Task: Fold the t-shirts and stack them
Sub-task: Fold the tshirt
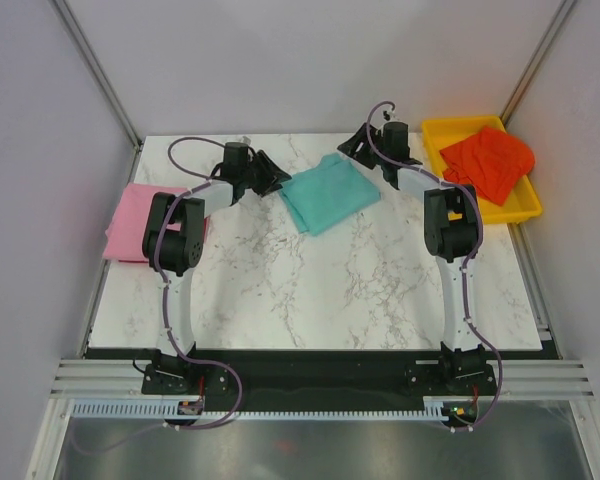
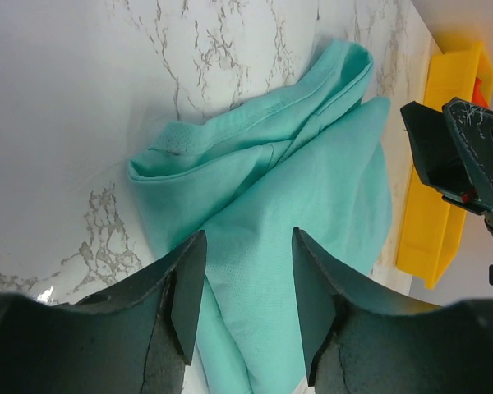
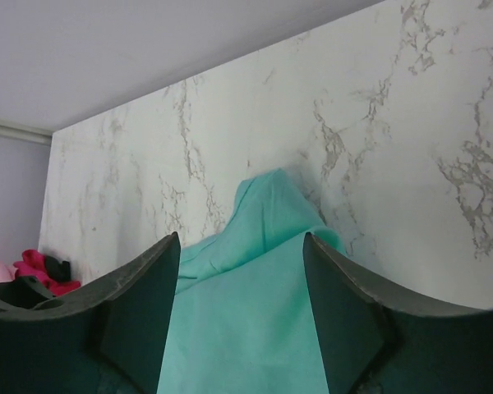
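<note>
While the teal shirt [image 1: 330, 195] lies loosely folded at the far middle of the table [image 1: 310, 290], skewed to its edges, I have a gripper at each of two corners. The left gripper [image 1: 270, 176] sits at the shirt's left corner, and the right gripper [image 1: 358, 147] at its far corner. Both are partly open and grasp nothing. In each wrist view, teal cloth shows in the gap between the fingers and runs on ahead.

From the left jaws the folds run away towards the right gripper, so the line between my two grippers follows one edge of the shirt. I judge neither arm clearly nearer, as each is just at the cloth. The next pinch looks to me like a two-arm one along that edge. A layered hem lies ahead of the left jaws, so I risk catching only the top ply there.

The pink shirt [image 1: 130, 225] lies well apart at the left edge, and the orange-red shirt [image 1: 488, 162] is in the tray [image 1: 525, 208].
</note>
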`<state>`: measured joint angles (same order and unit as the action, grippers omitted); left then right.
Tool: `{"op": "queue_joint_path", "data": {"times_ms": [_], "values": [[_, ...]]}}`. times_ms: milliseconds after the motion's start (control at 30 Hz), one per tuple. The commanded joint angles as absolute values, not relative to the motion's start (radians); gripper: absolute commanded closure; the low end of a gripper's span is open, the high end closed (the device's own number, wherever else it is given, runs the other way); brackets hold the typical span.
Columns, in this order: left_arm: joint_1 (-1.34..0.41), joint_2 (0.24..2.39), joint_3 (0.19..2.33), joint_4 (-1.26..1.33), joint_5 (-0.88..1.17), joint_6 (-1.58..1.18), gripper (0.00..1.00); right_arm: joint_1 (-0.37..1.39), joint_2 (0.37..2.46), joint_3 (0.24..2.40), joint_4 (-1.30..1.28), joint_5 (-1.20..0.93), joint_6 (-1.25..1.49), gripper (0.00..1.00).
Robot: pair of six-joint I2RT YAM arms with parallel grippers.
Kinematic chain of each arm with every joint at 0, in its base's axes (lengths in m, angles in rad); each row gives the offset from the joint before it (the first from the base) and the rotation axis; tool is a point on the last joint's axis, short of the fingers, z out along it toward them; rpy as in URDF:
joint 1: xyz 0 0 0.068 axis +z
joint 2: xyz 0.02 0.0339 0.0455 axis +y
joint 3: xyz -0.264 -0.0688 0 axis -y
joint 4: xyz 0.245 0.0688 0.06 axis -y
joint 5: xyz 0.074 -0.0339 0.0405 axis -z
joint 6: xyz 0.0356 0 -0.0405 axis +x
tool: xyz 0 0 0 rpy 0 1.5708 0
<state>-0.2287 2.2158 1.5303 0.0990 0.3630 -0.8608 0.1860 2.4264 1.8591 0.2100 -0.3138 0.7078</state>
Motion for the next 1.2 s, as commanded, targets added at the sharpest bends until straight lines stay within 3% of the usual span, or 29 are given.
{"op": "queue_joint_path", "data": {"times_ms": [0, 267, 367, 500, 700, 900, 1033, 1167], "values": [[-0.229, 2.177, 1.514, 0.098, 0.333, -0.827, 0.46, 0.189, 2.405, 1.853, 0.219, -0.302, 0.664, 0.29], [-0.229, 2.111, 1.444, 0.106, 0.292, -0.825, 0.46, 0.189, 2.304, 1.743, 0.181, -0.232, 0.584, 0.26], [-0.229, 2.060, 1.394, 0.137, 0.295, -0.813, 0.37, 0.186, 2.273, 1.680, 0.158, -0.181, 0.574, 0.24], [-0.229, 2.007, 1.313, 0.161, 0.296, -0.822, 0.30, 0.189, 2.223, 1.527, 0.202, -0.184, 0.590, 0.25], [-0.219, 1.870, 1.165, 0.207, 0.307, -0.830, 0.28, 0.206, 2.076, 1.220, 0.388, -0.249, 0.682, 0.28], [-0.219, 1.783, 1.066, 0.212, 0.294, -0.807, 0.28, 0.241, 1.856, 1.005, 0.336, -0.192, 0.698, 0.29], [-0.222, 1.784, 1.063, 0.210, 0.316, -0.787, 0.27, 0.241, 1.723, 0.965, 0.196, -0.092, 0.666, 0.22], [-0.225, 1.831, 1.089, 0.198, 0.317, -0.758, 0.25, 0.241, 1.742, 0.985, 0.178, -0.063, 0.655, 0.22]]}}
